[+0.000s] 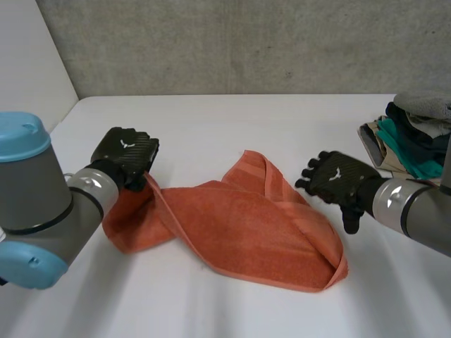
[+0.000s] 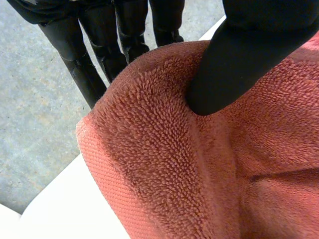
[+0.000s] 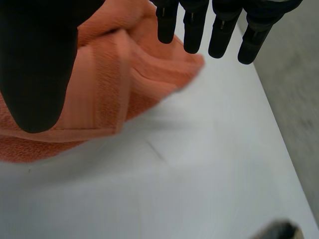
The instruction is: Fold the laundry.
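An orange towel [image 1: 246,225] lies crumpled across the middle of the white table [image 1: 232,120], with a twisted strip running up to its left end. My left hand [image 1: 127,155] holds that left end raised off the table. In the left wrist view the thumb [image 2: 234,64] presses the towel [image 2: 199,174] against the fingers behind it. My right hand [image 1: 335,176] hovers just past the towel's right side, fingers straight and spread. In the right wrist view the right hand [image 3: 194,25] holds nothing, and the towel's folded edge [image 3: 109,79] lies below the thumb.
A pile of folded clothes [image 1: 416,137] in grey, teal and beige sits at the table's right edge, close behind my right arm. A concrete wall runs along the back of the table.
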Controlling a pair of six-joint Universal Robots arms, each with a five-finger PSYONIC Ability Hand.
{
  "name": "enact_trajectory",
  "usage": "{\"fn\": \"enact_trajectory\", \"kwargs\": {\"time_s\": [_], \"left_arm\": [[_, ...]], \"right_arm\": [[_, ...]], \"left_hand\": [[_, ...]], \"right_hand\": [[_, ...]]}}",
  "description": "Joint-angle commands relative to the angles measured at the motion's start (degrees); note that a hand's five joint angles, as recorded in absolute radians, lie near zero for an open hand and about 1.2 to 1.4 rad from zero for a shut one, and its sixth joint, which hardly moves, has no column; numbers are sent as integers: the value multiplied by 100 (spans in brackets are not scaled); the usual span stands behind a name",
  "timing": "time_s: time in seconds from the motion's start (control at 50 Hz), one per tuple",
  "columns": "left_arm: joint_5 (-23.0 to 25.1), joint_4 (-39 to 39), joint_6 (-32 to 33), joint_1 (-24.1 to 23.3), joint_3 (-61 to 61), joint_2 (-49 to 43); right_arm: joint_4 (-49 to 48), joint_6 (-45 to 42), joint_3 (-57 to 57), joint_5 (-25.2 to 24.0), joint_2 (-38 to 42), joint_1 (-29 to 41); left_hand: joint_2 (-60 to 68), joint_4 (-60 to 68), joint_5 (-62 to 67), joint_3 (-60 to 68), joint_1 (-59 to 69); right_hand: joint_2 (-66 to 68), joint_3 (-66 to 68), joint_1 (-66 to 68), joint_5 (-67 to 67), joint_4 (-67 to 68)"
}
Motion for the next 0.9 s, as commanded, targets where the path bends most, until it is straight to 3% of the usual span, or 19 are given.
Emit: {"fn": "enact_trajectory", "kwargs": {"time_s": [0.02,0.22,0.24,0.26,0.3,0.38,0.44,0.52,0.64,0.74,0.9], "left_arm": [[0,33,0,29,-507,565],[-9,42,-53,64,-718,767],[-9,33,-53,55,-727,785],[-9,24,-53,55,-735,811],[-18,7,-53,55,-744,872],[-9,-11,-70,64,-779,1249],[0,-20,-79,108,-779,1723],[0,-169,-123,178,-727,2383],[61,-721,-246,634,-569,2955],[105,-1030,-246,890,-612,2956],[316,-1057,-237,908,-824,1964]], "right_arm": [[-94,-1049,400,-817,205,-424],[-735,-1076,480,-1222,926,-451],[-788,-1076,488,-1230,961,-442],[-867,-1067,471,-1239,1014,-433],[-929,-1015,445,-1231,1014,-424],[-1122,-559,374,-1143,883,-512],[-1114,30,287,-959,287,-748],[-1009,479,278,-520,-741,-1214],[-254,462,50,324,-1806,-1672],[782,366,-118,711,-2439,-1822],[1357,14,401,773,-2274,-1690]], "left_hand": [[874,885,1035,880,1112],[924,935,1085,930,1162],[957,968,1119,964,1195],[991,1002,1152,997,1229],[1142,1153,1303,1148,1380],[1191,1202,1352,1197,1429],[1191,1202,1352,1197,1429],[1191,1202,1352,1197,1429],[1191,1202,1352,1197,1429],[1191,1202,1352,1197,1429],[1176,1187,1338,1183,1414]], "right_hand": [[398,402,368,502,385],[2146,2149,2116,2249,2132],[2614,2618,2585,2718,2601],[4384,4388,4355,4488,4371],[6473,6476,6443,6576,6459],[6482,6486,6452,6586,6469],[6482,6486,6452,6586,6469],[6482,6486,6452,6586,6469],[6482,6486,6452,6586,6469],[6482,6486,6452,6586,6469],[6482,6486,6452,6586,6469]]}}
